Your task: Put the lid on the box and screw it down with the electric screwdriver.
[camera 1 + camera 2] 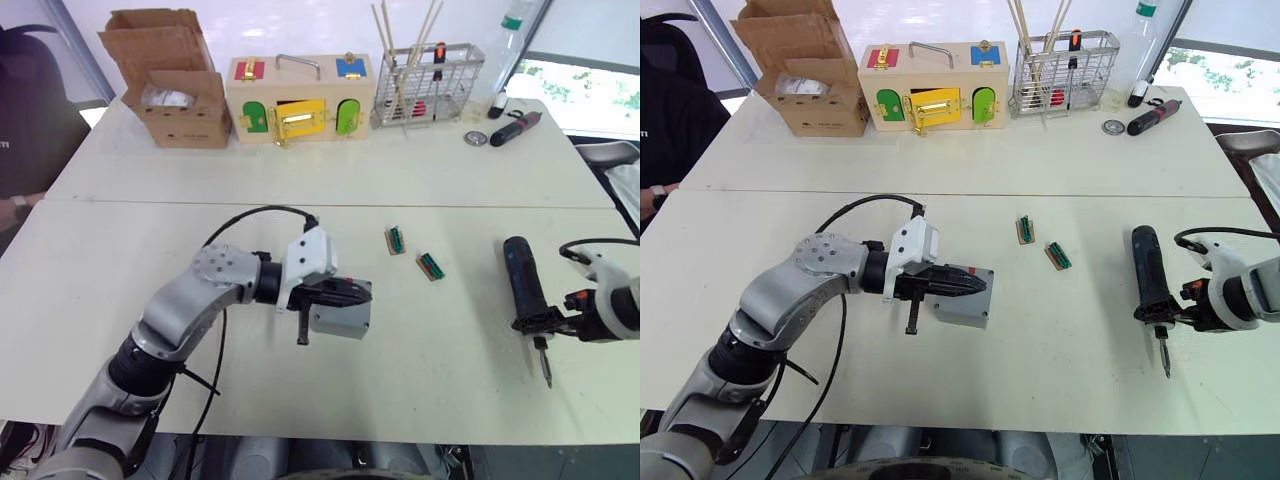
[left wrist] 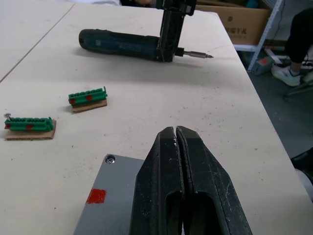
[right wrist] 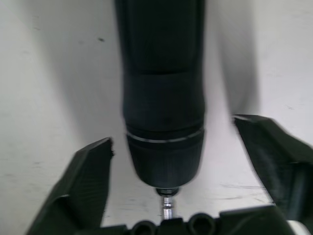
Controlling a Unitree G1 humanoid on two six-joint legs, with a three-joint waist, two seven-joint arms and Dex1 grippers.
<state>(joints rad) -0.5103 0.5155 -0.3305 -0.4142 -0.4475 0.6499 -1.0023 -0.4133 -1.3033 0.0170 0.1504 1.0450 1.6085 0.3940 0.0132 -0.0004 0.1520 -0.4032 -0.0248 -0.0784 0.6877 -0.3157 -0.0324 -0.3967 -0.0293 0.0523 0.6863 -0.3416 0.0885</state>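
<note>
Left gripper (image 1: 965,282): matte black tapered fingers pressed together, tips resting over the grey box (image 1: 962,305), a smooth square plastic case with a corner screw and red tab. Between the grippers: two green ribbed connector strips (image 1: 1025,229). Right gripper (image 3: 171,166): fingers spread, straddling the dark cylindrical electric screwdriver (image 1: 1148,275), thin metal bit pointing toward the near table edge.

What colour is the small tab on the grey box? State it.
Red tab on the small square grey plastic box; clearest in the left wrist view.
</note>
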